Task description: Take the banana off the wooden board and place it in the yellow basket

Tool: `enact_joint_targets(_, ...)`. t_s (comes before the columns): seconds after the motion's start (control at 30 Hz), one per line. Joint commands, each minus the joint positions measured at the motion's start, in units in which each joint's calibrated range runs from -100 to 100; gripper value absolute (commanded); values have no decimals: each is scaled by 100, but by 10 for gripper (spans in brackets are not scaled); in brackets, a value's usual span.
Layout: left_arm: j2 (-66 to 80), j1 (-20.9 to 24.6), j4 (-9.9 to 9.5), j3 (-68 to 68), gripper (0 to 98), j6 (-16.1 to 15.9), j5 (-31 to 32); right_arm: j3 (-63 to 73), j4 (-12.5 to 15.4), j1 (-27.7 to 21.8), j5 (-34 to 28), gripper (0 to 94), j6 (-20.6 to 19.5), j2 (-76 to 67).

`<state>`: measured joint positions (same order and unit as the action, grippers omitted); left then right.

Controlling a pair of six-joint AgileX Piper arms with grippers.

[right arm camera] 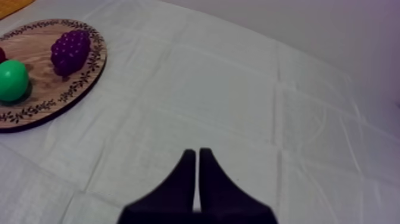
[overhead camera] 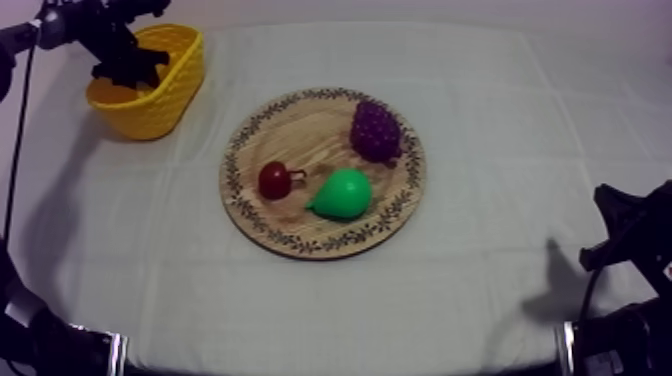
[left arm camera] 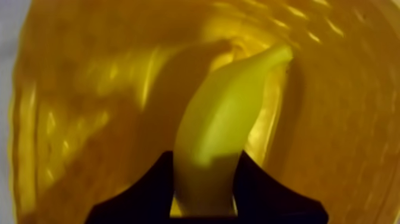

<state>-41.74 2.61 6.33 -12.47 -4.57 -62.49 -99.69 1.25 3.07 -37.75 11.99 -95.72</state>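
Left gripper [left arm camera: 205, 184] is open around one end of the banana [left arm camera: 229, 113], down inside the yellow basket [left arm camera: 77, 131]. It's smooth, pale yellow and gently curved, tapering away from the fingers. Right gripper [right arm camera: 197, 158] sits above the cloth [right arm camera: 238, 89], fingers pressed together.
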Motion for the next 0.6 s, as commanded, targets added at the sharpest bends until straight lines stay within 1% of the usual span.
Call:
enact_joint_targets(0.0, 7, -1, 10, 3, 449, -8, 6, 3, -1, -1, 1, 2, 0, -3)
enact_joint_targets(0.17, 21, -26, 24, 10, 476, -25, 14, 3, -1, -1, 1, 2, 0, -3)
enact_joint_targets(0.3, 79, -58, 8, 14, 469, -10, 14, 3, -1, -1, 1, 2, 0, -3)
enact_joint_targets(0.43, 232, -90, -25, -74, 438, 39, -51, 3, -1, -1, 1, 2, 0, -3)
enact_joint_targets(0.57, 488, -142, -129, -187, 349, 188, -151, 3, -1, -1, 1, 2, 0, -3)
